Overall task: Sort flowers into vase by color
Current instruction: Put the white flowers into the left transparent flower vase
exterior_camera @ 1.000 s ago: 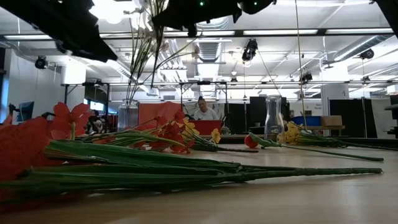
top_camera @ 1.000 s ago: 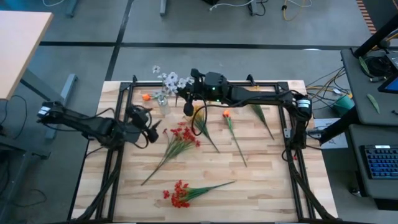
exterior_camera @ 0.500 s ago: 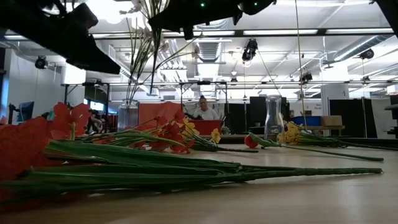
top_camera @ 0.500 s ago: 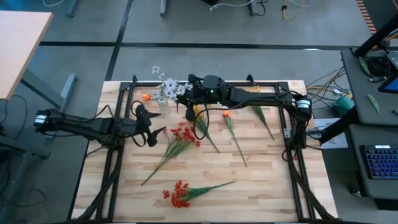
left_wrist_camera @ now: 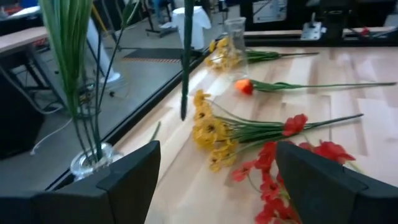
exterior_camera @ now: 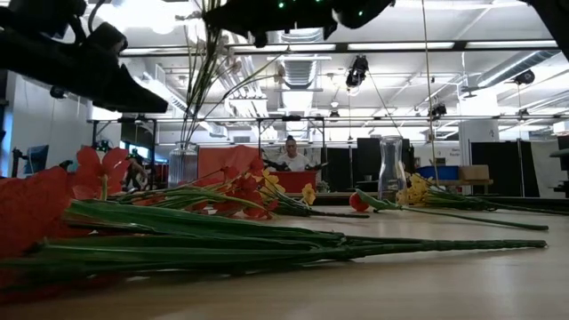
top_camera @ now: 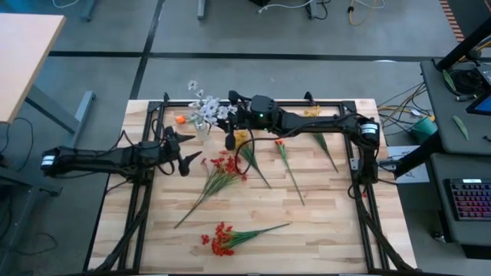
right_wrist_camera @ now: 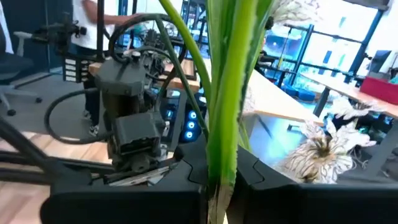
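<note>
My right gripper [top_camera: 236, 119] is at the table's far middle, shut on a white flower spray whose blossoms [top_camera: 205, 107] show beside it. Just left of it a clear vase [left_wrist_camera: 93, 163] stands on the table near its far edge with green stems upright in it. On the table lie two red sprays [top_camera: 222, 169] [top_camera: 221, 238], a yellow one [left_wrist_camera: 208, 127] and an orange one [top_camera: 279, 141]. My left gripper [top_camera: 186, 150] hovers open, left of the red spray, pointing toward the vase and the yellow blossoms, with nothing between its fingers. My right gripper pinches the white spray's green stem [right_wrist_camera: 222, 155] between its two fingers, lying across it and coming about level from the table's right. The spray stands roughly upright. Its lower stem end [left_wrist_camera: 183, 106] hangs below the fingers, clear of the table.
A second clear vase [left_wrist_camera: 235, 37] stands near the far right corner beside another yellow spray [top_camera: 311, 113]. A small orange blossom [top_camera: 180, 119] lies left of the near vase. Black frame rails [top_camera: 146, 184] run along the table's sides. People show in the room beyond.
My left gripper has sunk toward the table and levelled out, swinging to point more toward the far edge. It stays open. The right gripper keeps its hold on the white spray, about in place.
</note>
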